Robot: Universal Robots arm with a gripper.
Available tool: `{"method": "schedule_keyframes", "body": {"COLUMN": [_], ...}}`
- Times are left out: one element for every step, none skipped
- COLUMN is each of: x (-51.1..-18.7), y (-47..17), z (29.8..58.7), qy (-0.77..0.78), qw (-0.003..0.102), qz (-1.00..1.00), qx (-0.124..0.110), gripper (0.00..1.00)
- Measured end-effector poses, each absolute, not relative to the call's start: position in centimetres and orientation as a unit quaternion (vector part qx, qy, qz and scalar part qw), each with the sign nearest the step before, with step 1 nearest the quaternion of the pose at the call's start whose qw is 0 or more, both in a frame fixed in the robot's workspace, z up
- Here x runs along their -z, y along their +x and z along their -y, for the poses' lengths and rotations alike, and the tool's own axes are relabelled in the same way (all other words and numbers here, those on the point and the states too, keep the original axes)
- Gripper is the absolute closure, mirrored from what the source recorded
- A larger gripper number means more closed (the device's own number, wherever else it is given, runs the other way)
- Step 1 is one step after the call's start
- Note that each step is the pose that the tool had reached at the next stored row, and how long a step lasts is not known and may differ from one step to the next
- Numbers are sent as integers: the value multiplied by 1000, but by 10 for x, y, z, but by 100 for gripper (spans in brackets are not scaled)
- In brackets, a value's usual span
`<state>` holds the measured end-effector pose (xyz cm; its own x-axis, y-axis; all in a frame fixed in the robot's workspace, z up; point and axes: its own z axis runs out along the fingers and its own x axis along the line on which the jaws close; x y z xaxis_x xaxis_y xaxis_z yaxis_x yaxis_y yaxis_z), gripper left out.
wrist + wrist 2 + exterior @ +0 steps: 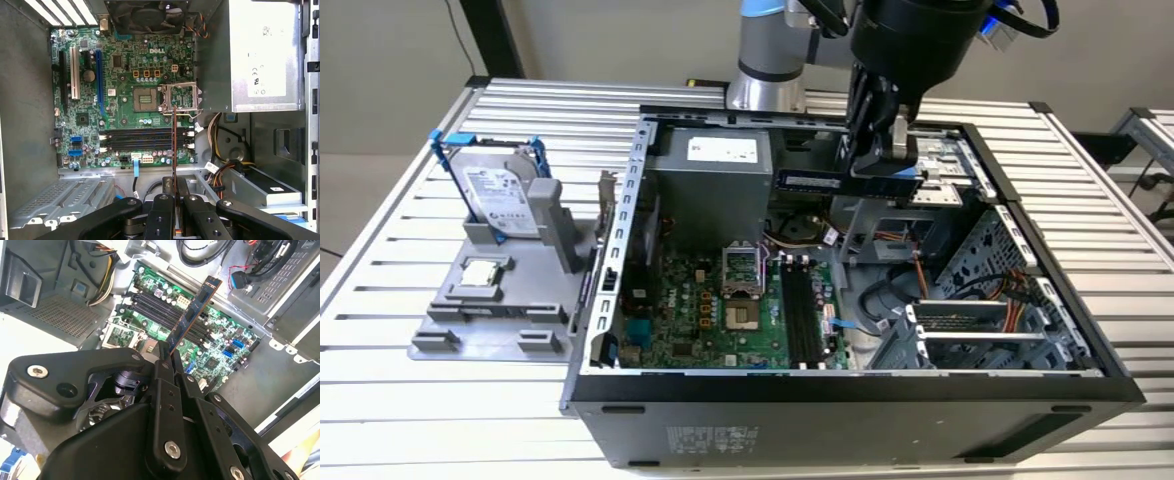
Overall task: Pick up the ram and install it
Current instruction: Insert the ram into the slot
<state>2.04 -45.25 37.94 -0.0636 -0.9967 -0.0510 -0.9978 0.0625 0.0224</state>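
Observation:
My gripper (pixel 881 168) hangs over the back of the open computer case (pixel 607 290) and is shut on the ram (pixel 811 180), a thin dark stick that lies level in the exterior view. In the second wrist view the ram (pixel 195 310) sticks out from between the fingers (pixel 161 371), well above the motherboard. In the first wrist view I see the ram (pixel 174 150) edge-on, crossing over the long black memory slots (pixel 145 141) of the board below. Those slots (pixel 801 310) lie near the case's front in the exterior view.
A power supply box (pixel 707 175) and bundled cables (pixel 907 290) crowd the case around the board. The open processor socket (pixel 147 99) sits beside the slots. Outside the case, on the exterior view's left, a grey stand (pixel 487 300) carries a hard drive (pixel 494 190) and a square chip (pixel 480 272).

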Motion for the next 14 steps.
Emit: {"method": "schedule_keyframes", "body": {"x": [-379, -379, -379, -379, -379, -379, -379, -379, -379, -379, -379, -379, -379, -379], "y": [20, 20, 20, 20, 20, 20, 20, 20, 20, 20, 20, 20, 20, 20], "z": [452, 452, 452, 452, 452, 452, 452, 452, 452, 452, 452, 452, 452, 453], "qy": [-684, -684, -684, -684, -684, -684, -683, -682, -681, -679, -678, -677, -675, -674], "qw": [11, 11, 11, 11, 11, 11, 11, 11, 11, 11, 11, 11, 11, 11], "qz": [-729, -729, -729, -729, -729, -729, -730, -731, -732, -733, -735, -736, -737, -738], "qx": [-26, -26, -26, -26, -26, -26, -26, -26, -26, -26, -26, -26, -26, -25], "gripper": [100, 100, 100, 100, 100, 100, 100, 100, 100, 100, 100, 100, 100, 100]}}
